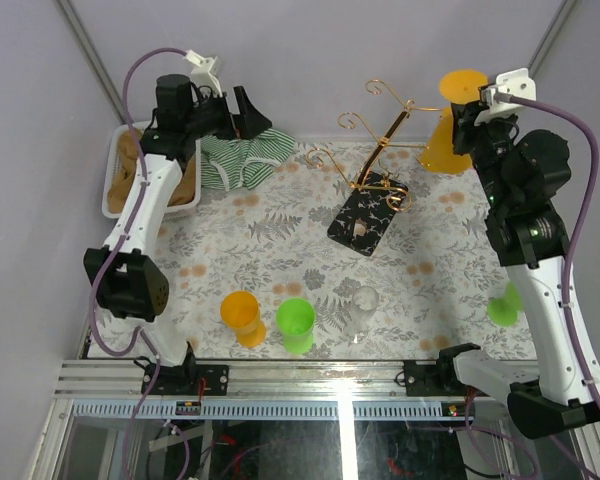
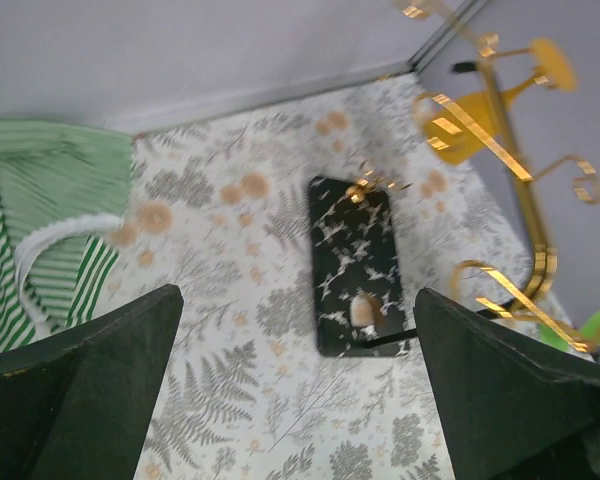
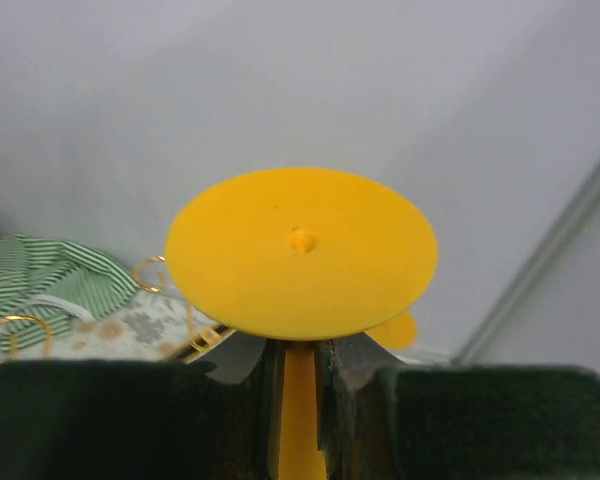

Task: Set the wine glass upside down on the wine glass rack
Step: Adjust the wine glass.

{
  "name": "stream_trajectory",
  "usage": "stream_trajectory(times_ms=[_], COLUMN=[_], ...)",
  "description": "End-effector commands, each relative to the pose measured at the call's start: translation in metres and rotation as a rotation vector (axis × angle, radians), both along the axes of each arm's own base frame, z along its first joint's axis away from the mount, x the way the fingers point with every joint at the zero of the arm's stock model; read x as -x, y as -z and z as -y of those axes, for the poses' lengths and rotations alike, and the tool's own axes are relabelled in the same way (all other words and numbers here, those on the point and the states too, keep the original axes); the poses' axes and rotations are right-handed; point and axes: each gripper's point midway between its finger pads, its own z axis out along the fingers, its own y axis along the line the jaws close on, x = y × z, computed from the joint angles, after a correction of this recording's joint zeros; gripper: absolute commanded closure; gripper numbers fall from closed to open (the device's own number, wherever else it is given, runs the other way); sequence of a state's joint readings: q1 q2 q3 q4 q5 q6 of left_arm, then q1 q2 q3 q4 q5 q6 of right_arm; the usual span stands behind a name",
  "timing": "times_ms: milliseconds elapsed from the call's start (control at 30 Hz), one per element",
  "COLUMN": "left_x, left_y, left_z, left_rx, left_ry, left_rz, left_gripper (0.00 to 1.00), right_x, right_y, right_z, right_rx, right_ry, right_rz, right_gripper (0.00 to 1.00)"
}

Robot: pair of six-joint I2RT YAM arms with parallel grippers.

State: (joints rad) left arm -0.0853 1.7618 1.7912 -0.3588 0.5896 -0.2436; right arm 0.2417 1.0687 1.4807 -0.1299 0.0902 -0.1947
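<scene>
The wine glass (image 1: 443,148) is yellow plastic and hangs upside down, its round foot (image 3: 302,250) on top. My right gripper (image 1: 472,112) is shut on its stem (image 3: 300,400) and holds it in the air at the back right, just right of the wine glass rack (image 1: 380,155). The rack is gold wire with curled hooks on a black floral base (image 1: 368,217). The left wrist view shows the base (image 2: 352,262), the gold post (image 2: 510,150) and the yellow glass (image 2: 460,130) behind it. My left gripper (image 1: 245,110) is open and empty at the back left, its fingers (image 2: 80,390) wide apart.
A green striped cloth (image 1: 242,160) lies under the left gripper, beside a white tray (image 1: 113,170). An orange cup (image 1: 242,316), a green cup (image 1: 296,322) and a clear glass (image 1: 364,305) stand near the front edge. A green object (image 1: 502,305) sits by the right arm.
</scene>
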Motion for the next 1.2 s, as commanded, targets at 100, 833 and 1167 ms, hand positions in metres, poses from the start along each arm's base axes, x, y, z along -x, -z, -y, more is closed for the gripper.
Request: stream_trajectory(times_ms=[100, 833, 1167], left_x=[0.047, 0.135, 0.145], left_y=[-0.100, -0.157, -0.131], left_z=[0.028, 0.054, 0.085], left_rx=[0.163, 0.729, 0.292], left_ry=[0.180, 0.607, 0.584], left_rz=[0.186, 0.259, 0.556], left_gripper=[0.00, 0.00, 0.00], right_x=[0.004, 0.014, 0.000], right_y=[-0.058, -0.092, -0.067], right_z=[-0.069, -0.124, -0.150], right_rx=[-0.109, -0.406, -0.416], right_ry=[-0.385, -0.822, -0.944], right_rz=[0.213, 0.386, 0.188], right_gripper=[1.00, 1.00, 1.00])
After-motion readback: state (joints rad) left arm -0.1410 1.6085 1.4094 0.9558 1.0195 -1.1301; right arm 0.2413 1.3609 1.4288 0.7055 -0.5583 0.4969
